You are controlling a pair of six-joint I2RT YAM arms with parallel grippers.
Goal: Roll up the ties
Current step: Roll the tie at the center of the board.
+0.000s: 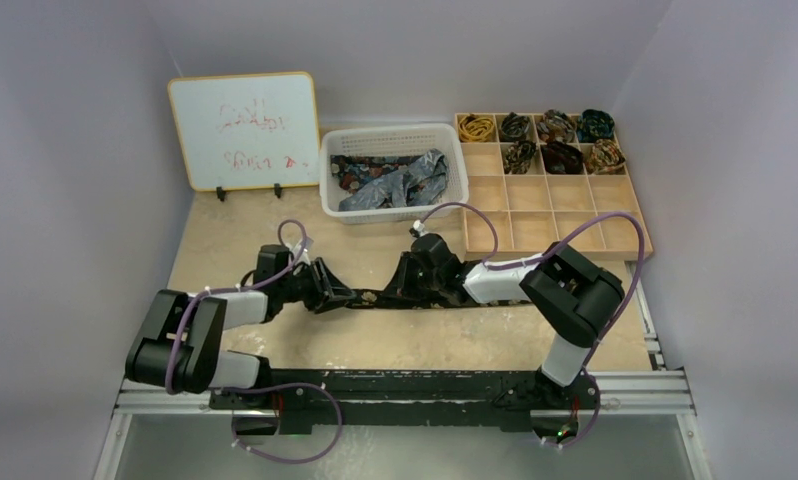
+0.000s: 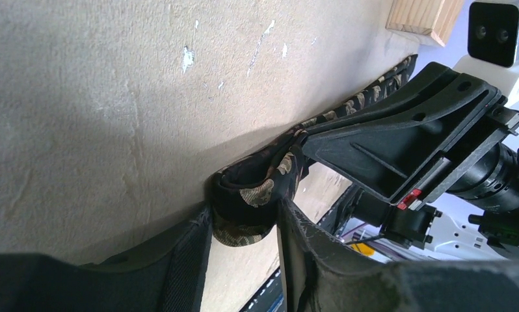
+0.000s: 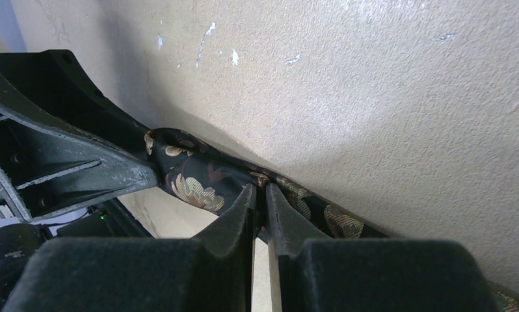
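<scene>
Bridging left hand (image 2: pixel 244 218) and right hand (image 3: pixel 260 196): tie (image 3: pixel 192 185)

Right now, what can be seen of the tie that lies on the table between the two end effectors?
The tie is a long narrow strip of dark fabric with gold-brown leaf motifs. It lies flat on the beige table, running left to right. Its left end is curled into a small loose loop, held between the fingers of the left end effector. The right end effector, fingers almost together, pinches the strip just beside the loop. The rest stretches away rightward.
</scene>
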